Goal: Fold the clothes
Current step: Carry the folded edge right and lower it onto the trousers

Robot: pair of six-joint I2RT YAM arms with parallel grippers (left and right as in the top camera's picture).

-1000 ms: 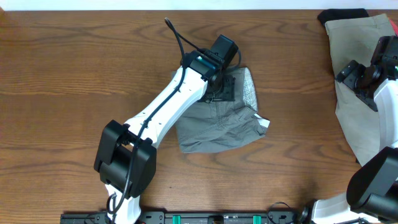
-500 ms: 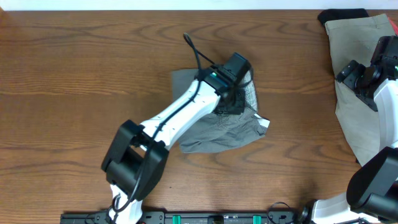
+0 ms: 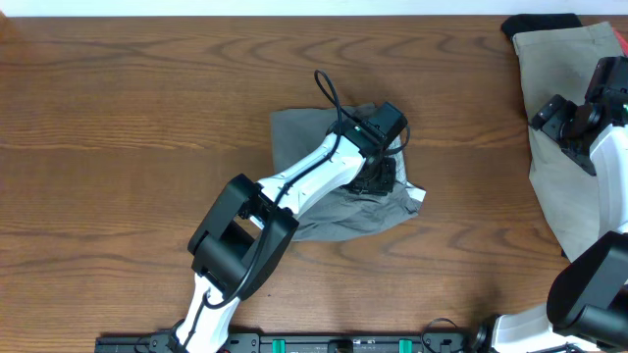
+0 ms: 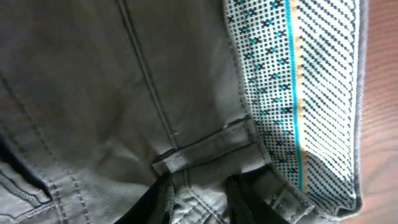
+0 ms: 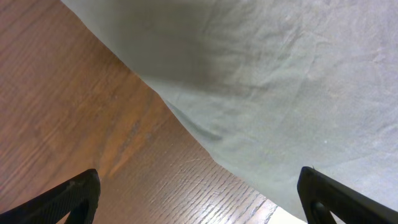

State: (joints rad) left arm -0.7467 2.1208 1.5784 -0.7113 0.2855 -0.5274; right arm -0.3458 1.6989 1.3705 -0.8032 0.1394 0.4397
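On the wooden table [image 3: 118, 118], the left arm [image 3: 314, 176] stretches across grey shorts [image 3: 299, 132], left fingers [image 4: 160, 202] closing on them; right fingers [image 5: 74, 193] apart.

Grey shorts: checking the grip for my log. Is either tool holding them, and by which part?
The left tool is still closing on the grey shorts at the waistband, beside a belt loop. The right tool is open, holding nothing.

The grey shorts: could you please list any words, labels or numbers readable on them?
No readable text anywhere.
white tag on the grey shorts: too small to read.
waistband lining: only a pattern of crosses and stripes, no letters.
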